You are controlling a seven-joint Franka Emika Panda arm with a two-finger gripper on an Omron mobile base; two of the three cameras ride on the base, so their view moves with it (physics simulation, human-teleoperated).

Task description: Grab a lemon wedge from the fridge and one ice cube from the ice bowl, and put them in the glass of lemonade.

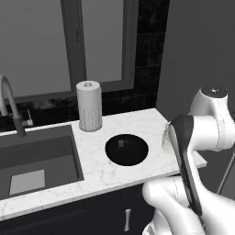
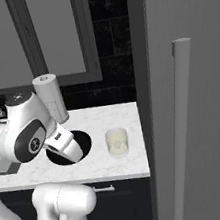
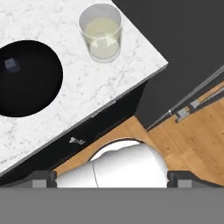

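jaws stand wide open and hold nothing; the cube [image 3: 12, 64] lies in the bowl [image 3: 41, 94] on the bench [image 3: 87, 92], the glass [image 3: 101, 33] just beside it near the bench's edge; the fridge [image 2: 200, 92] is shut – wedge unseen; likely risk – a careless reach nudges the glass off, or the tiny cube slips between the fingertips.

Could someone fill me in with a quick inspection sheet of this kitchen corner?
Surface: white marble counter, dark sink set in it.
Job's things: black ice bowl holding one ice cube; glass of lemonade beside it; fridge shut.
Clutter: paper-towel roll standing upright.
Grippers: gripper above the floor, jaws open, holding nothing.
Cables: nothing seen.
Surroundings: window, dark tiles, navy cabinets, wooden floor.
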